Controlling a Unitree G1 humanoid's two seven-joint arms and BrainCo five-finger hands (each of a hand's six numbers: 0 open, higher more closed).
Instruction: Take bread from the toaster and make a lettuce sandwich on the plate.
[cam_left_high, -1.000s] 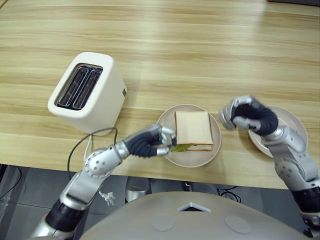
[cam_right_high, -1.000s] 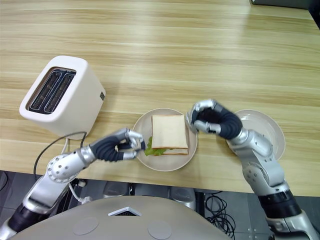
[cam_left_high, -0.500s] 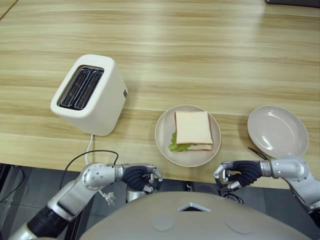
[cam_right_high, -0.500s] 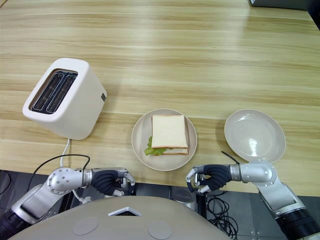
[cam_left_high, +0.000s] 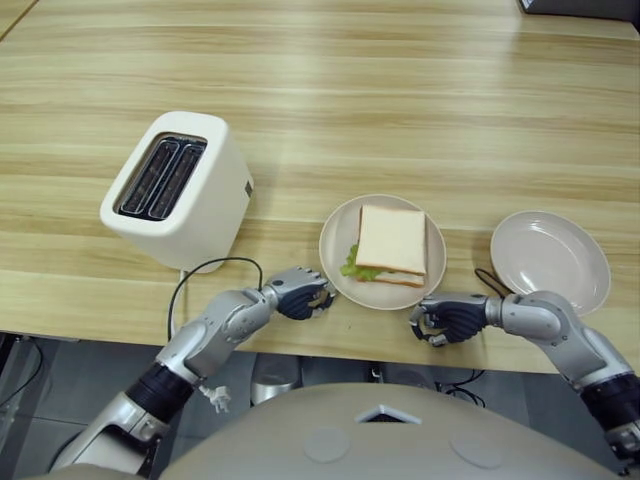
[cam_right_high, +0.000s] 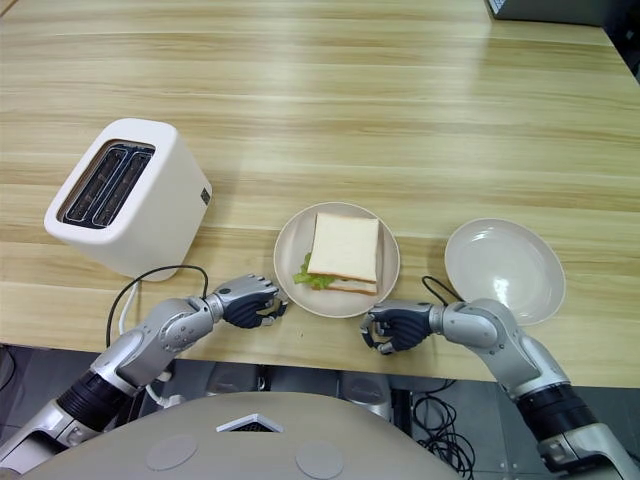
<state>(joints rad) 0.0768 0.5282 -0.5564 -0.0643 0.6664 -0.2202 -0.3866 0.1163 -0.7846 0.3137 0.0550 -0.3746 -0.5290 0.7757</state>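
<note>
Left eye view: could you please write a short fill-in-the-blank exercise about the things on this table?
1. Green ____ sticks out of the sandwich on the middle plate.
2. The right plate is ____.
3. The toaster stands at the robot's ____ side.
4. The left hand and the right hand hold ____.
Missing words: lettuce; empty; left; nothing.
</note>
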